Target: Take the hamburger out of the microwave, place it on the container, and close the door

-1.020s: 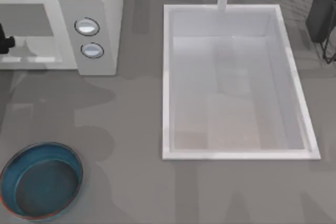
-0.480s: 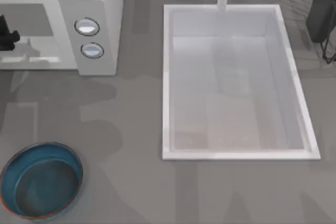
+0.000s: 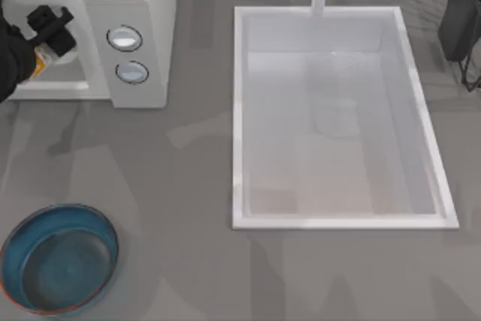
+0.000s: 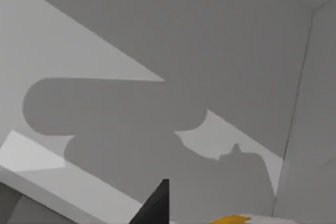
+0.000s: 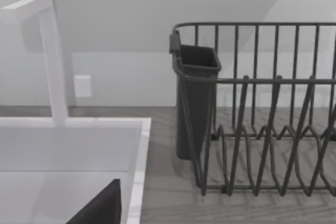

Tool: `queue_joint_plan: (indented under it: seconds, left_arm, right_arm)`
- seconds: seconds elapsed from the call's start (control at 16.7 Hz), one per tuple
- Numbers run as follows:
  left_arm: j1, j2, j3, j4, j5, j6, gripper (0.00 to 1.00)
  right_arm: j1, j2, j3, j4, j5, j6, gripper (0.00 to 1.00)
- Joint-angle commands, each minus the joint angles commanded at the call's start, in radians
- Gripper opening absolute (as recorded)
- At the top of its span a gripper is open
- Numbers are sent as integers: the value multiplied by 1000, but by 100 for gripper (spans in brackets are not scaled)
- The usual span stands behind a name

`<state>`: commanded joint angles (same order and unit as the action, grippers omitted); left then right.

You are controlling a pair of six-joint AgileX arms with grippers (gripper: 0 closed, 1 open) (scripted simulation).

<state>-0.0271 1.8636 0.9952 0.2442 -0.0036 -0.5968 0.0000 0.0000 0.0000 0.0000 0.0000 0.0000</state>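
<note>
Left end effector (image 3: 54,26) at microwave (image 3: 143,5) cavity mouth, top view — fingers pinching one hamburger (image 3: 52,54), tucked under them. One container (image 3: 58,258) on surface (image 3: 180,186), near left corner, well apart. Two knobs. Left wrist view: hamburger's orange patch (image 4: 231,219) against cavity floor. Right wrist view: dish rack (image 5: 257,108), sink (image 5: 73,145).

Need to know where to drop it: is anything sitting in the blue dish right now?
No, the blue dish at the table's near left shows only its bare dark blue inside in the top view.
</note>
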Motion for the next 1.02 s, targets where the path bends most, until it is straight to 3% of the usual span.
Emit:
queue_joint_plan:
  seconds: [0.66, 1.02]
  left_arm:
    - [-423, 125, 286, -1073, -411, -1212, 0]
    - [-631, 306, 352, -1585, -590, -1814, 0]
  right_arm:
    - [0, 0, 0, 0, 0, 0, 100]
    - [0, 0, 0, 0, 0, 0, 100]
